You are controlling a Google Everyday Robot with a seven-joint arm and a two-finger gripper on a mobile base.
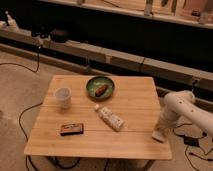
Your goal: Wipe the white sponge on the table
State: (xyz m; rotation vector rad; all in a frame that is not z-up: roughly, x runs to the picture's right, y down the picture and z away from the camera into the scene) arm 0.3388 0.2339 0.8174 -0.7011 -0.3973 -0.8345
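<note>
The table [135, 105] has a light wooden plank top and fills the middle of the camera view. My white arm comes in from the right and bends down to the table's right edge. My gripper [160, 131] points down there, near the front right corner. The white sponge [158, 136], a small whitish block, is under the gripper's tip and rests on the tabletop at the edge.
A green bowl [100, 87] with a brown item in it stands at the back middle. A translucent white cup [63, 97] is at the left, a white tube [111, 118] in the middle, and a dark flat box [71, 129] at the front left. Cables [27, 120] lie on the floor.
</note>
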